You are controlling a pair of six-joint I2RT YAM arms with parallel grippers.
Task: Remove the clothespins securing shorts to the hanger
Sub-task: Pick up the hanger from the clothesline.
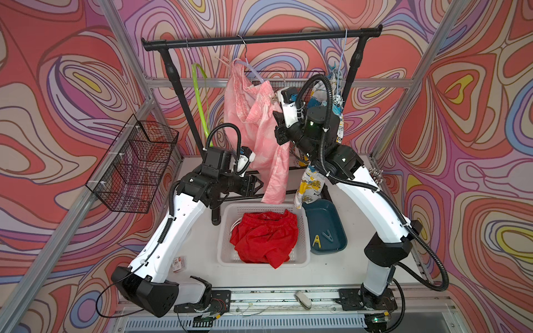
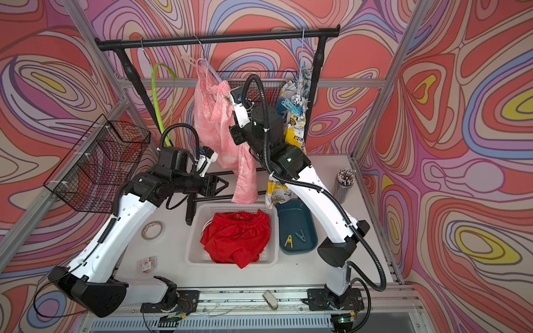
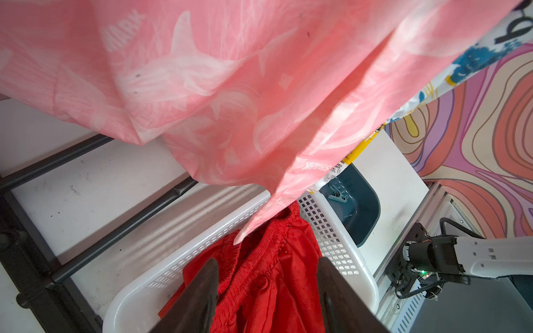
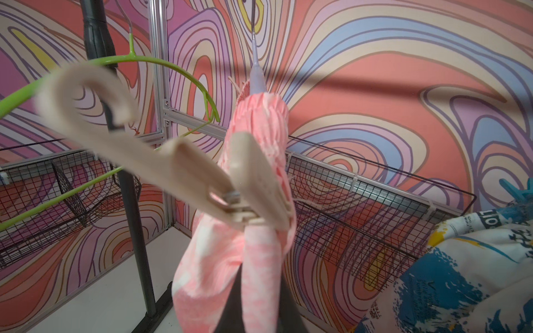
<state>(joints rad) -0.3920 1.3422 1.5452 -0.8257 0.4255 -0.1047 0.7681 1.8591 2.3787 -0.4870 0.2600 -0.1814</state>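
Pink shorts (image 1: 253, 121) hang from a lilac hanger (image 4: 256, 77) on the black rail (image 1: 259, 39). A beige clothespin (image 4: 245, 199) sits at their waistband with its prongs splayed wide apart. My right gripper (image 4: 261, 288) is raised to it and shut on its hidden handle end, and a fold of pink cloth drapes over the fingers. A second beige clothespin (image 1: 225, 62) grips the upper end of the waistband. Print shorts (image 2: 297, 127) hang at the right with a blue clothespin (image 2: 288, 106). Red shorts (image 1: 264, 236) lie in the white basket (image 1: 225, 230). My left gripper (image 3: 268, 261) is open and empty above them.
A teal tray (image 1: 334, 219) right of the basket holds a yellow clothespin (image 1: 316, 241) and a teal-grey one (image 1: 327, 235). An empty green hanger (image 1: 200, 98) hangs at the rail's left. A black wire basket (image 1: 135, 167) is fixed to the left frame. The rack's base bars (image 3: 121, 230) cross the table.
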